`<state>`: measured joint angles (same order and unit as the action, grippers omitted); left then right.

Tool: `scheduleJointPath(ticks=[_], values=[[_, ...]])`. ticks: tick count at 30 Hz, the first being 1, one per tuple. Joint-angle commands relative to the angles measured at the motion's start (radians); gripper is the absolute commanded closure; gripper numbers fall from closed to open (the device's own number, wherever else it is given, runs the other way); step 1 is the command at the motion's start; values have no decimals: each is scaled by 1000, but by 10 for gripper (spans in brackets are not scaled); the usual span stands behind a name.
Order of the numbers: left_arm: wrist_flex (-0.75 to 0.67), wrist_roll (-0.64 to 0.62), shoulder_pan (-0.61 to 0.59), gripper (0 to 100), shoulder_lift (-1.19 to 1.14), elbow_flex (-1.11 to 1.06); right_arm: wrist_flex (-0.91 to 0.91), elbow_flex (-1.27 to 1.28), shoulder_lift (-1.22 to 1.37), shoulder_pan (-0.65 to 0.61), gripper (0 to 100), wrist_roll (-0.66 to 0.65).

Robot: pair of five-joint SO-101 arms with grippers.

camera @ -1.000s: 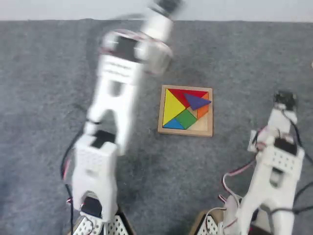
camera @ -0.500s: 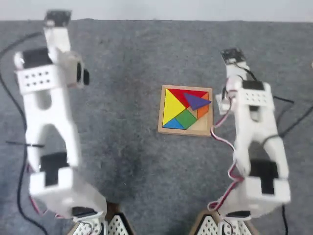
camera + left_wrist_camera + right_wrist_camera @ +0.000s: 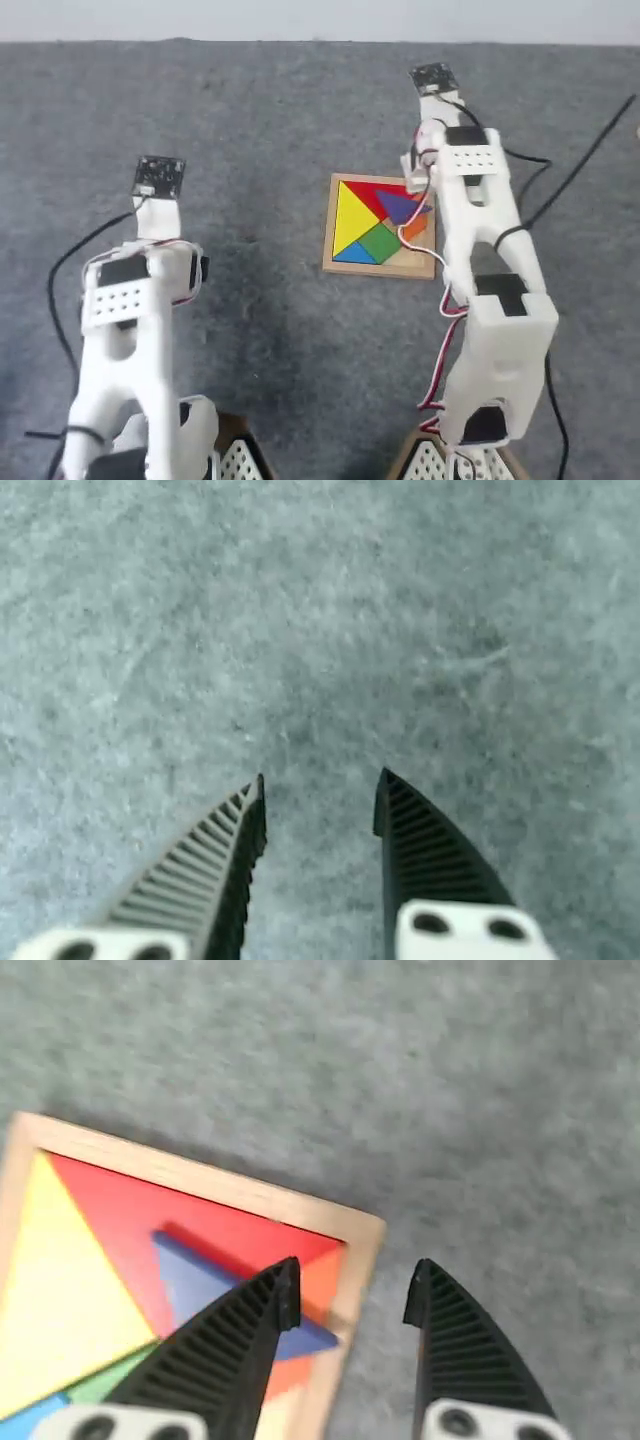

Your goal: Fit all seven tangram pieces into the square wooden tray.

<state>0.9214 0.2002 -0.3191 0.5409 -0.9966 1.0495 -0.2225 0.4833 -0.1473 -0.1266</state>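
Note:
The square wooden tray (image 3: 378, 270) lies mid-table holding a yellow triangle (image 3: 350, 220), a red triangle (image 3: 372, 192), a green square (image 3: 380, 242), a small blue triangle (image 3: 352, 254) and an orange piece (image 3: 414, 228). A purple-blue triangle (image 3: 398, 207) rests askew on top of the red and orange pieces. My right gripper (image 3: 355, 1270) hangs open above the tray's far right corner (image 3: 360, 1230), one finger over the purple-blue triangle (image 3: 195, 1280), the other outside the rim. My left gripper (image 3: 320, 780) is open over bare carpet, far left of the tray.
Grey carpet covers the table. The right arm (image 3: 480, 200) stretches along the tray's right side, its cables draping over that edge. The left arm (image 3: 135, 290) stands at the left. A strip of bare wood (image 3: 410, 256) shows in the tray's near right corner.
The left arm swung away from beside the tray to the far left and drew back. The right arm came forward from the front right to the tray's right edge.

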Motion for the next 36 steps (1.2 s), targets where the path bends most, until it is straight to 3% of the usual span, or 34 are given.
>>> scheduleJointPath(ticks=[1, 6, 27, 36], values=[[-35, 14, 6, 823, 60, -8, -44, -61, -15, -62, 812, 60], [-35, 15, 8, 823, 60, -10, -56, -63, 10, -128, 813, 94], [-77, 15, 8, 823, 60, -44, 33, -55, 67, -197, 816, 94], [-78, 15, 8, 823, 60, -44, -41, 198, -99, -202, 816, 89]])
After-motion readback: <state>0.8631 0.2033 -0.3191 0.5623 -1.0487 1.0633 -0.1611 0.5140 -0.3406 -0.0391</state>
